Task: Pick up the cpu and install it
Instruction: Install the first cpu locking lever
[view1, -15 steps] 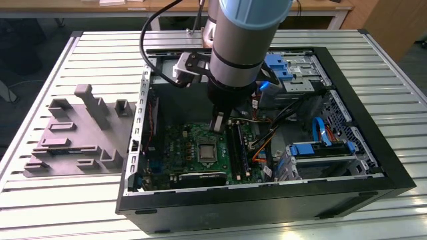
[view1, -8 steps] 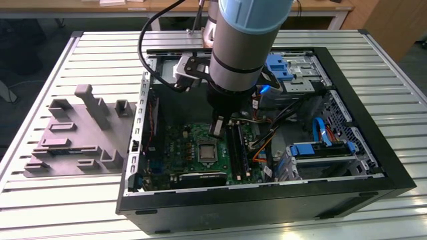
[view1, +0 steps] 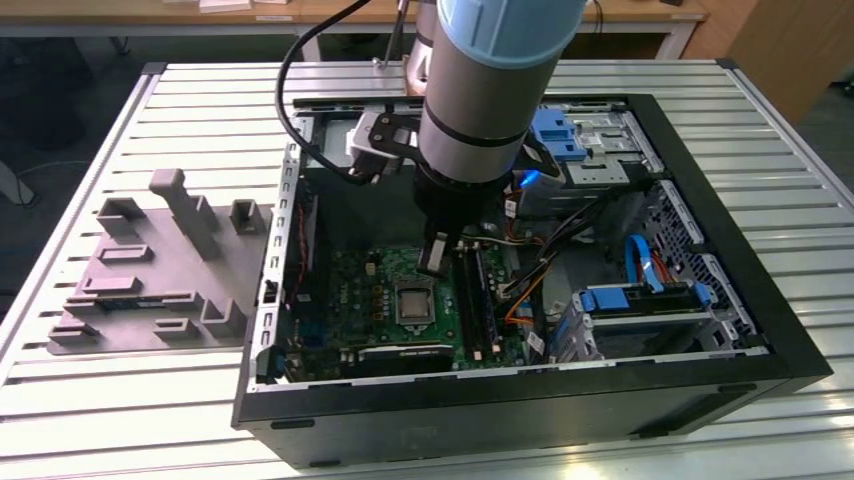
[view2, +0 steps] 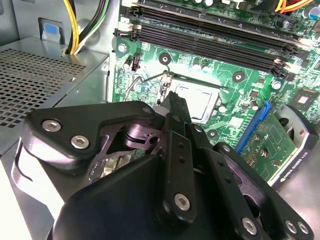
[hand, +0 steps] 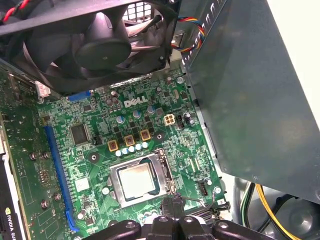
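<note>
So the cpu (hand: 136, 179), that small flat silvery square chip, is sitting in the metal-framed socket (hand: 163, 172) on the green motherboard (hand: 100, 150), and the frame lies flat around it. The black multi-link gripper (view2: 176, 102) hangs right at the socket's edge, its tip next to the thin wire retention lever (view2: 145, 80). Its fingers look pressed together with nothing between them, though the linkage hides a lot.

What could go wrong, I reckon: if the chip isn't fully flat in the socket, pressing the lever down could bend pins. The tip could also slip off that skinny lever and scrape the board, or catch the black memory slots (view2: 210, 37) just beside it. The black cooling fan (hand: 95, 40) and grey metal box (hand: 250, 90) crowd the arm too.

There's white lettering on the board and on a black card (view2: 295, 145), but I'm leaving it unread.
</note>
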